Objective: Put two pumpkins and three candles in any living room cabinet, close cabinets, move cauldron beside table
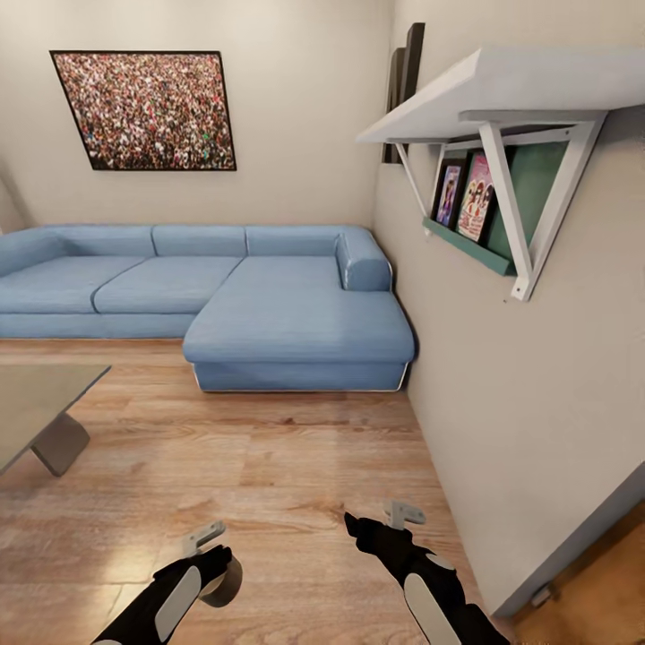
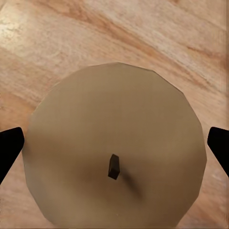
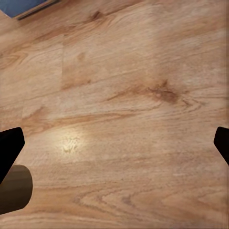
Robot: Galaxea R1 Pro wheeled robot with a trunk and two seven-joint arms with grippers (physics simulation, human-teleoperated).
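A candle (image 2: 114, 119), a stubby pale cylinder with a dark wick, sits between the black fingertips of my left gripper (image 2: 114, 148), which is shut on it above the wooden floor. From the head view the candle (image 1: 225, 580) shows as a greyish stub beside my left gripper (image 1: 210, 560), low at the front. My right gripper (image 1: 381, 530) hangs open over bare floorboards, its fingertips (image 3: 9, 148) wide apart with nothing between them. One corner of the grey-topped table (image 1: 40, 399) shows at the left. The pumpkins, the cabinet and the cauldron are out of view.
A blue corner sofa (image 1: 269, 305) stands against the far wall under a framed crowd picture (image 1: 148, 109). On the right runs a wall with a white bracket shelf (image 1: 502, 90) holding books. Wooden floor (image 1: 269, 466) lies open between me and the sofa.
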